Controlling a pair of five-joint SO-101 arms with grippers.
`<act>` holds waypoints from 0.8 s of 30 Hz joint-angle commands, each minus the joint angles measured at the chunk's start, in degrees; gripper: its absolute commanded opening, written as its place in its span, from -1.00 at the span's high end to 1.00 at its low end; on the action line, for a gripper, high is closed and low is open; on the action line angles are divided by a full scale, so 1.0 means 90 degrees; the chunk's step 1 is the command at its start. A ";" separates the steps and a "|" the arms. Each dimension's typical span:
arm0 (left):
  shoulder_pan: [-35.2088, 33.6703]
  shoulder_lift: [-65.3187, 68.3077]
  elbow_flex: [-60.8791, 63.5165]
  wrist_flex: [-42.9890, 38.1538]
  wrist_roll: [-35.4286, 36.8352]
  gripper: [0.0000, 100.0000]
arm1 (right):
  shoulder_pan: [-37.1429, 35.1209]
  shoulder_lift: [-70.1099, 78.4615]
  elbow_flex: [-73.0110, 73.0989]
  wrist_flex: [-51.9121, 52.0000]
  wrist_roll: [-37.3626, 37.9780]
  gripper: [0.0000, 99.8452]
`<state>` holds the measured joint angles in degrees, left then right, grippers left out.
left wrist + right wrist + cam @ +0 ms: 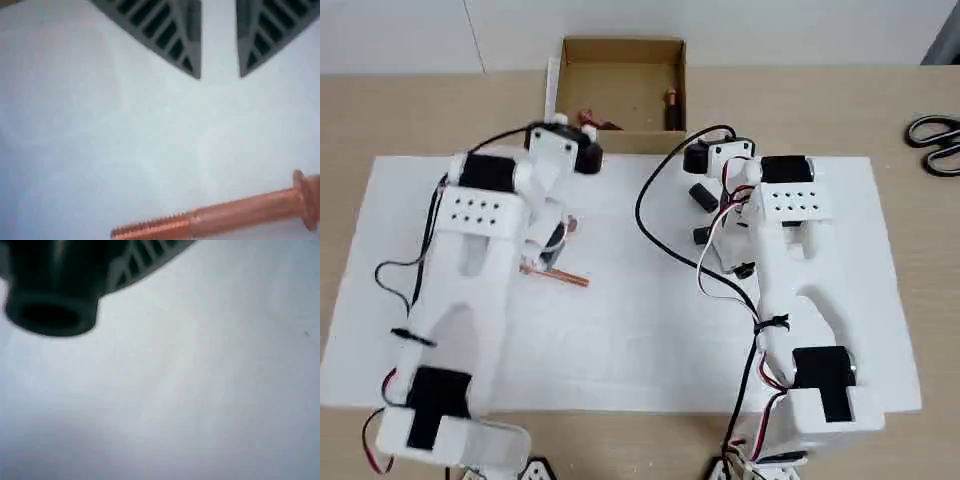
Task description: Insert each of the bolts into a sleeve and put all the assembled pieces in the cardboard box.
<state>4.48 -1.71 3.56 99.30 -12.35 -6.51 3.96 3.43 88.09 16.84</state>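
Where your bolt lies: the bolt [215, 217] is flat on the white sheet [640, 340], just beside the left hand [220, 74] and not between its fingers.
Left hand: fingers apart and empty, low over the sheet.
Right hand [728, 248]: appears clamped on a black sleeve [50, 310], held above the sheet with its open bore showing.
Cardboard box [620, 42]: at the far side of the tabletop [380, 110], just beyond the sheet, with copper-coloured pieces [672, 108] inside.
Step in hand: judged to be picking up the bolt for insertion. With pieces boxed, part of your job looks done.
Next move calls for: set the open fingers across the shank, close and lift. Then line the threaded end up with the sleeve's bore.
Edges: the bolt sits well inside the sheet, so you have no drop-off near it.
Open room: you have bare sheet between the two arms. A black cable [645, 200] loops into that space, so mind it. The scissors [935, 145] lie well apart.
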 commanded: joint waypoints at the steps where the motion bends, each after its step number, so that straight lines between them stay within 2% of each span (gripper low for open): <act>1: 0.0020 -0.0469 0.0308 -0.0234 0.0274 0.92 | 0.0034 -0.0054 -0.0078 -0.0093 -0.0088 0.99; 6: 0.0078 -0.0234 0.0571 -0.1280 0.2188 0.89 | 0.0034 -0.0024 -0.0029 -0.0093 -0.0088 0.99; 10: 0.0059 -0.0137 0.0562 -0.1573 0.3575 0.83 | 0.0034 -0.0054 -0.0029 -0.0093 -0.0088 0.99; 15: 0.0010 -0.0029 0.0874 -0.1954 0.4806 0.83 | 0.0034 -0.0054 -0.0029 -0.0093 -0.0088 0.99; 21: 0.0039 0.0576 0.1284 -0.2335 0.6642 0.83 | 0.0034 -0.0044 -0.0029 -0.0093 -0.0088 0.99; 24: 0.0020 0.1026 0.1236 -0.2364 0.6965 0.82 | 0.0034 -0.0034 -0.0029 -0.0093 -0.0088 0.99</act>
<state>4.84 5.76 15.08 78.99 47.60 -6.51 3.96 3.43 87.74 16.66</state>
